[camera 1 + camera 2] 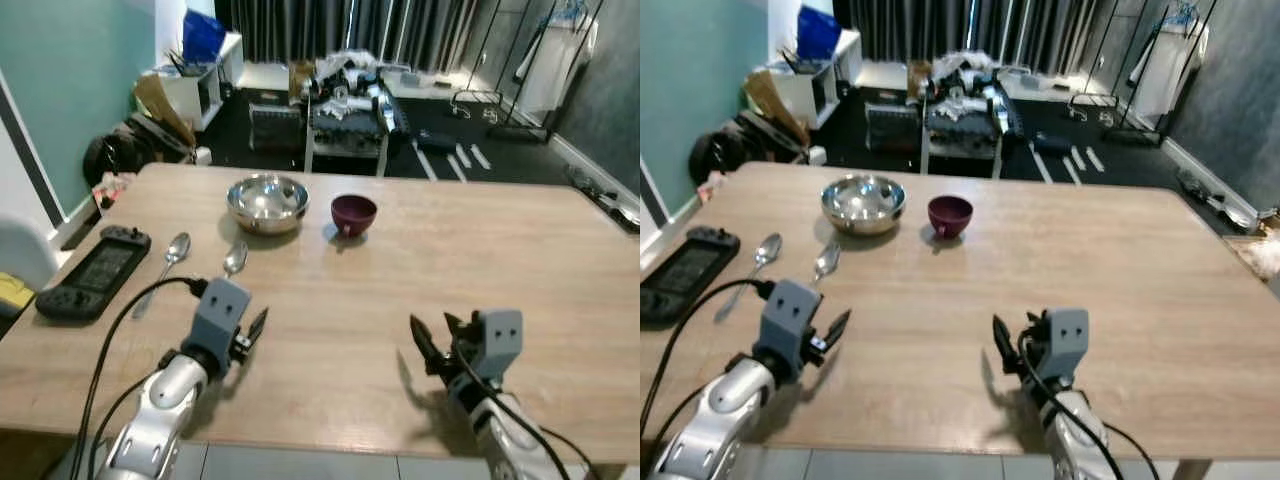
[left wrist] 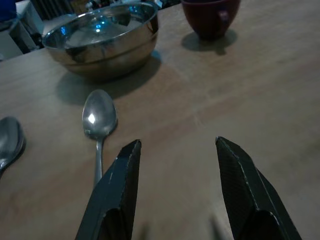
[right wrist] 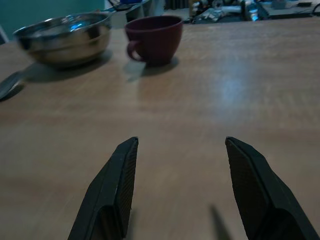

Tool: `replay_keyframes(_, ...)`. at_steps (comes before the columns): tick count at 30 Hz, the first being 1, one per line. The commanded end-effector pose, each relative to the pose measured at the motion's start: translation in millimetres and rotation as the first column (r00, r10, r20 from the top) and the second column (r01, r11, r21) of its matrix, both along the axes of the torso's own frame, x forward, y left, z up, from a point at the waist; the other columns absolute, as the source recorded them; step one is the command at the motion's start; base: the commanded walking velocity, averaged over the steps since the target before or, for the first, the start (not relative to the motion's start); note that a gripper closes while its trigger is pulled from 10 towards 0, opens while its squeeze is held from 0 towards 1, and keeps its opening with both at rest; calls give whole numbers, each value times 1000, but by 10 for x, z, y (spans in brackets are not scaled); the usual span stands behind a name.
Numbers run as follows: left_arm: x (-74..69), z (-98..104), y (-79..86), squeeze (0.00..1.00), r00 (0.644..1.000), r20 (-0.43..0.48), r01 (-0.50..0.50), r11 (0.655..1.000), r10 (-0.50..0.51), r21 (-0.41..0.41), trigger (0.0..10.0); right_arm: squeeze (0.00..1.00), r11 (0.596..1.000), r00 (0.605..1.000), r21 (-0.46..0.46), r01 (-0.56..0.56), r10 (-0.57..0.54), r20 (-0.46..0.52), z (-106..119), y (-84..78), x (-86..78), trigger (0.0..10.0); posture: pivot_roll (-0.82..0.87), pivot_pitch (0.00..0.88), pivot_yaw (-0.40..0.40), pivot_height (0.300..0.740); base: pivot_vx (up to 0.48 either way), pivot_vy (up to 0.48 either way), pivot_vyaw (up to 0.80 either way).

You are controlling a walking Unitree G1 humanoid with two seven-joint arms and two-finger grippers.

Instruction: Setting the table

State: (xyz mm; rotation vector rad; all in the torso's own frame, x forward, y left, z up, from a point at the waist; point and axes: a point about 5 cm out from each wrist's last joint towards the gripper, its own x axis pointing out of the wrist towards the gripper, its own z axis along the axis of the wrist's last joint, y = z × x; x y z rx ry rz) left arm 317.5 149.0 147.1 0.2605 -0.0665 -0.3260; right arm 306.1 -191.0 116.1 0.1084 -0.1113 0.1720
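Both grippers hover wide open and empty over the table (image 1: 560,260), left gripper (image 2: 177,150) just short of a spoon (image 2: 99,120), right gripper (image 3: 180,150) facing the cup (image 3: 154,38).

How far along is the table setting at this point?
Early. A steel bowl, a maroon cup and two spoons lie grouped at the table's far left. Nothing is in hand: the left end effector and right end effector hover open, empty. Arranging remains.
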Motion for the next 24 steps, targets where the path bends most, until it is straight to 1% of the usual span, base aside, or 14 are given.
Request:
replay_keyframes(1,-17,-47,-36,0,1000,-17,10,1000,-10,4,10000,0,1000,1000,-7,17,-17,-9,-17,-51,-19,10000,77,31,42,740,480,0,0)
replay_keyframes(2,-17,-47,-34,0,1000,-18,8,1000,-8,1,10000,0,1000,1000,-6,15,-16,-8,-15,-48,-18,10000,77,31,42,740,480,0,0)
replay_keyframes(3,-7,-57,-22,0,999,-37,-15,1000,15,-5,10000,0,1000,1000,-7,13,-13,-6,-10,-45,-17,10000,77,31,42,740,0,0,0)
replay_keyframes(6,-3,-60,-14,0,999,-44,-32,999,32,-14,10000,0,1000,1000,-8,11,-12,-4,-5,-45,-17,10000,75,30,43,740,0,0,0)
replay_keyframes(9,-42,-88,-15,0,996,-45,-77,997,78,25,10000,0,1000,1000,-10,10,-10,1,7,-51,-21,10000,73,31,47,740,0,0,0)
replay_keyframes(10,-42,-88,-15,0,996,-45,-77,997,78,25,10000,0,1000,1000,-10,10,-10,1,7,-51,-21,10000,73,31,47,740,0,0,0)
replay_keyframes(12,-80,-120,-19,0,991,-40,-124,990,126,63,10000,0,1000,1000,-12,10,-10,4,17,-55,-26,10000,73,32,49,740,0,0,0)
replay_keyframes(14,-128,-175,-4,0,976,-46,-211,974,215,85,10000,0,1000,1000,-13,10,-9,7,24,-58,-30,10000,73,33,49,740,0,0,0)
replay_keyframes(15,-168,-221,-7,0,966,-65,-246,967,251,73,10000,0,1000,1000,-13,9,-9,7,25,-61,-34,10000,75,34,47,740,0,0,0)
replay_keyframes(17,-168,-221,-7,0,966,-65,-246,967,251,73,10000,0,1000,1000,-13,9,-9,7,25,-61,-34,10000,75,34,47,740,0,0,0)
replay_keyframes(18,-179,-248,-6,0,961,-85,-258,964,263,59,10000,0,1000,1000,-13,8,-8,6,25,-60,-33,10000,75,34,47,740,0,0,0)
replay_keyframes(20,-160,-283,82,0,947,-131,-294,955,295,21,10000,0,1000,1000,-16,-6,6,3,24,-38,-24,10000,82,38,35,740,0,0,0)
replay_keyframes(22,-151,-274,110,0,944,-137,-301,953,300,12,10000,0,1000,1000,-17,-8,8,2,26,-35,-23,10000,82,38,35,740,0,0,0)
replay_keyframes(24,-120,-245,221,0,936,-158,-321,947,315,-8,10000,0,1000,1000,-17,-8,8,3,31,-39,-27,10000,83,43,33,740,0,0,0)
